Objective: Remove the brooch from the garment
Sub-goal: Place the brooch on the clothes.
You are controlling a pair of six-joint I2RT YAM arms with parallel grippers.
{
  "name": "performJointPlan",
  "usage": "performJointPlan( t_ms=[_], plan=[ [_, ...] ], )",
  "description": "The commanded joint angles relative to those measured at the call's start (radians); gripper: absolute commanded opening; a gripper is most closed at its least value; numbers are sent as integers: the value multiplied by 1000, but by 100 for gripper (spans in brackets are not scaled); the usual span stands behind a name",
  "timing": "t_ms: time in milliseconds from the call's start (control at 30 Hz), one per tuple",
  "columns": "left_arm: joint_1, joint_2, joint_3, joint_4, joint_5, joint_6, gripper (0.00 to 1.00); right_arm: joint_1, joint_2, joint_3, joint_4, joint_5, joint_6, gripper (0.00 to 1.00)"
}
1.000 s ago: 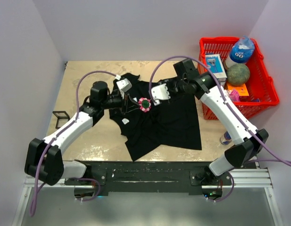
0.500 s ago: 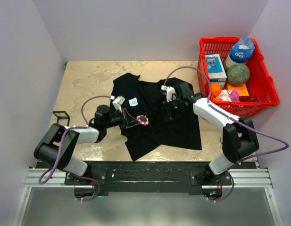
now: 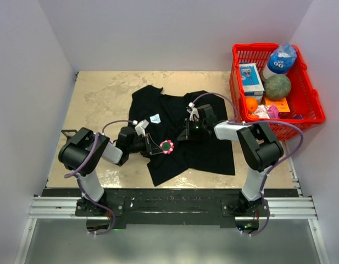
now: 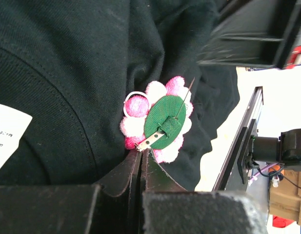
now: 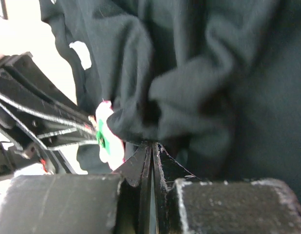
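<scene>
Left wrist cam is showing the brooch (image 4: 160, 119) from the back: green felt pad, metal clasp bar, pin needle sticking free toward the upper right. The top cam is giving only a small pink-rimmed disc there. The left gripper (image 4: 141, 155) is sitting with its tips together, clamped on the clasp end of the brooch. A white label (image 4: 6, 131) is showing at that view's left edge.

Right wrist cam is showing the right gripper (image 5: 151, 146) pinched together on a bunched fold of the garment (image 5: 213, 73), with the brooch just left of the fold. No view is showing whether the needle is passing through cloth.

From the top, the brooch is lying on the garment around mid-bench, slightly toward the near edge, between the two grippers. Both arms are folding low, and the right forearm is covering part of the shirt.

The red basket (image 3: 312, 104) is sitting at the far right corner, well apart, holding a bottle (image 3: 280, 58) and a green ball (image 3: 277, 86). A small black frame (image 3: 70, 135) is lying at the left edge. Bare bench (image 3: 103, 93) is showing far-left of the shirt.
</scene>
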Motion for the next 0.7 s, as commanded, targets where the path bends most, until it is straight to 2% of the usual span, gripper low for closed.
performJointPlan(
  t_ms=[0, 133, 200, 300, 367, 567, 667],
  plan=[
    [1, 57, 10, -65, -40, 41, 0, 15, 42, 45, 229, -95, 102, 4],
    [2, 72, 5, -68, -52, 30, 0, 29, 53, 88, 218, -77, 105, 4],
    [7, 80, 13, -74, -51, 30, 0, 29, 59, 120, 152, -62, 92, 3],
    [11, 83, 19, -85, -45, 37, 0, 18, 12, 177, 53, -22, 13, 2],
    [15, 85, 19, -91, -46, 38, 0, 22, -36, 188, 43, -20, -6, 1],
    [31, 94, 33, -103, -39, 44, 0, 73, -31, 199, -98, 157, -24, 0],
    [42, 89, 28, -99, -28, 49, 0, 88, -10, 214, -109, 170, -46, 0]
  ],
)
